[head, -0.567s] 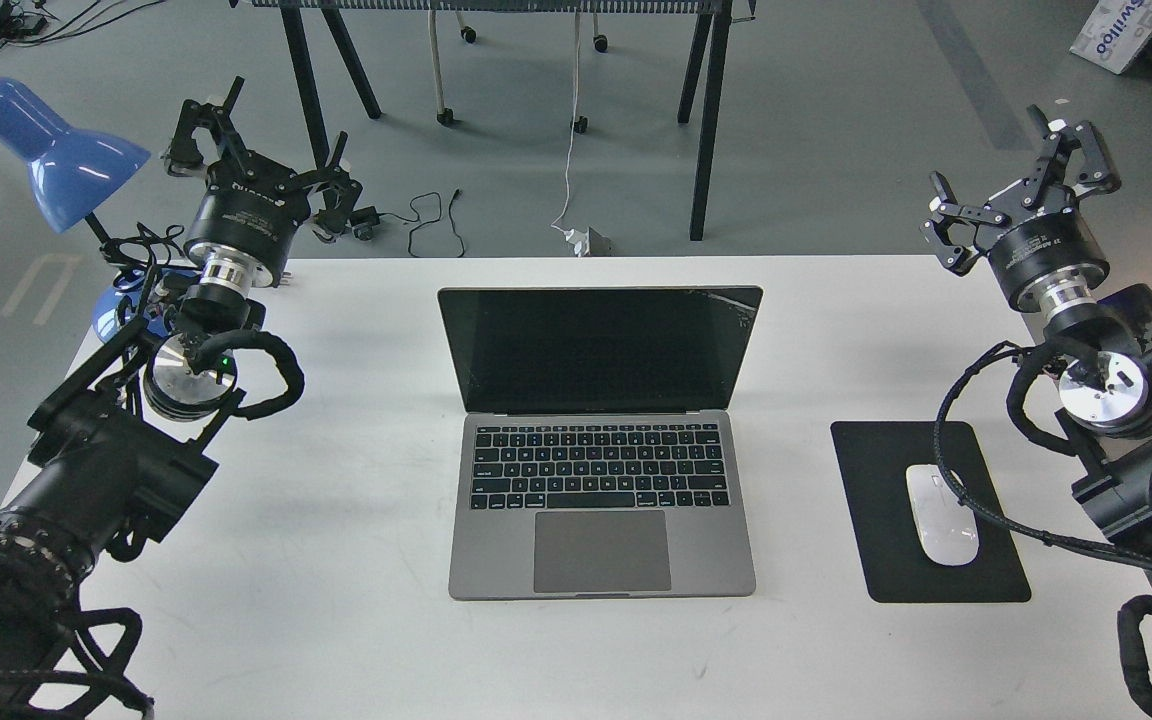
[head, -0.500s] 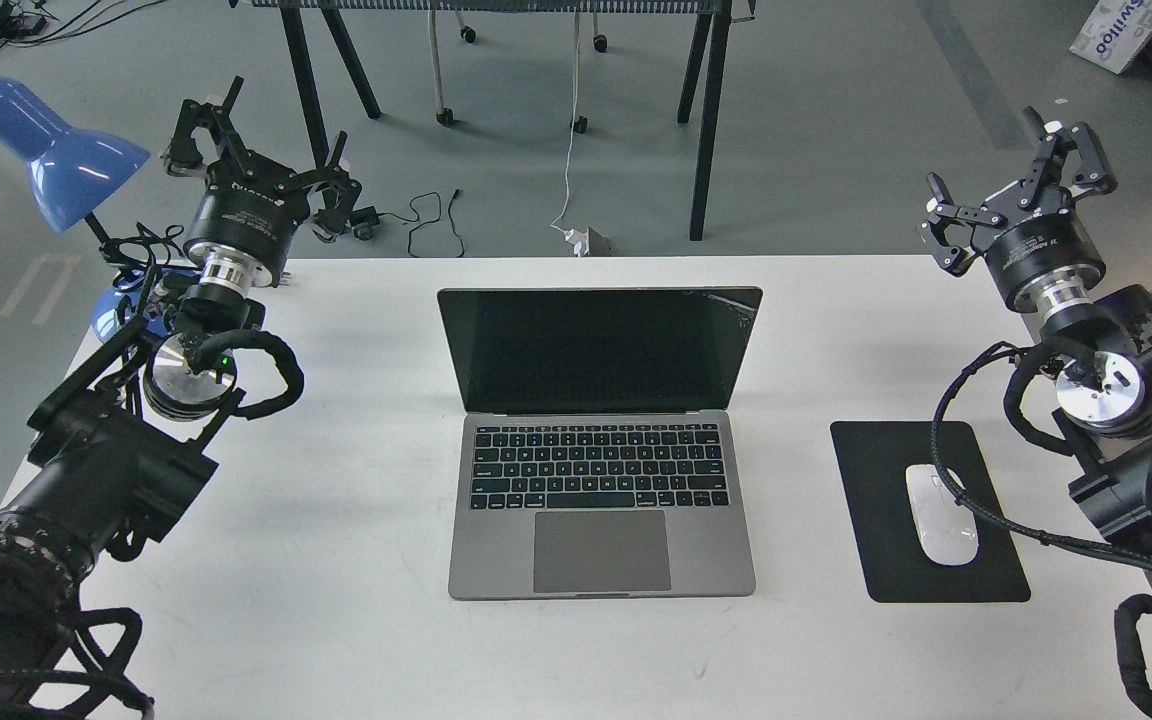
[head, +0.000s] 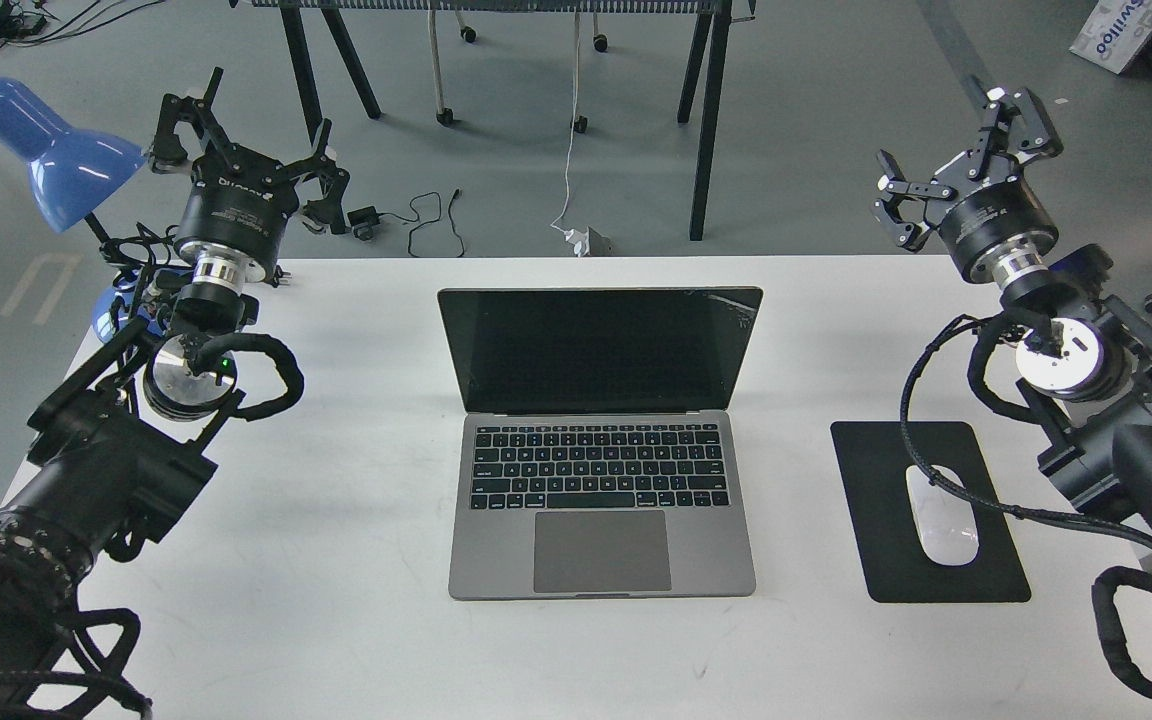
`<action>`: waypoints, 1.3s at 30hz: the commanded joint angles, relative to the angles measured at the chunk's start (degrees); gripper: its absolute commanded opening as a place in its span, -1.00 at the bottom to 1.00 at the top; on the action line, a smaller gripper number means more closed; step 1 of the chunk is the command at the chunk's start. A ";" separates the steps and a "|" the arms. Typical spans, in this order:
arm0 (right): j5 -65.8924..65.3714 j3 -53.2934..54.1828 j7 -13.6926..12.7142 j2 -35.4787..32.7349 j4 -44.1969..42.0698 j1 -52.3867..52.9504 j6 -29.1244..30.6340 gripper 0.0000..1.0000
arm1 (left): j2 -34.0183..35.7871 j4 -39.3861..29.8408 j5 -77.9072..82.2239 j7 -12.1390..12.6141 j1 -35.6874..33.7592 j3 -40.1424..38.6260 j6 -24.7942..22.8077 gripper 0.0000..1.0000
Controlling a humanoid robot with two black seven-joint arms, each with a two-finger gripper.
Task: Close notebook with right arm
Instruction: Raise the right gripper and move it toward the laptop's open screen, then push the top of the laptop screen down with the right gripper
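1. Our right claw hangs with fingers apart, gripping nothing.
2. The notebook lies open on the worktop, well left of and nearer us than that claw.
3. Our left claw is likewise spread.

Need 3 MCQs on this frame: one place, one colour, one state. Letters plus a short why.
1. The white mouse lies
A) on the black mouse pad
B) on the keyboard
C) under the lamp

2. The lamp shade is
A) red
B) blue
C) white

3. The notebook is
A) shut flat
B) open, screen dark
C) open, screen lit

Key:
1 A, the pad shows all round it.
2 B, blue shade at far left.
3 B, keyboard exposed, screen black; right tool open, apart from it.
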 commanded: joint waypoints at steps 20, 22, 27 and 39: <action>0.11 -9.53 -0.59 4.13 11.22 -3.51 -1.93 1.00 | 0.05 0.00 0.22 0.25 0.09 0.04 -0.25 1.00; 0.11 -9.62 -1.03 3.34 13.33 -5.18 -1.84 1.00 | 0.05 0.00 0.22 0.25 0.09 0.04 -0.25 1.00; 0.02 -10.67 -1.38 -0.17 19.04 -8.87 -1.67 1.00 | 0.05 0.00 0.22 0.25 0.09 0.04 -0.25 1.00; -0.24 -17.44 -1.38 -6.68 26.78 -13.45 -1.14 1.00 | -0.04 0.00 0.22 0.25 0.09 0.04 -0.34 1.00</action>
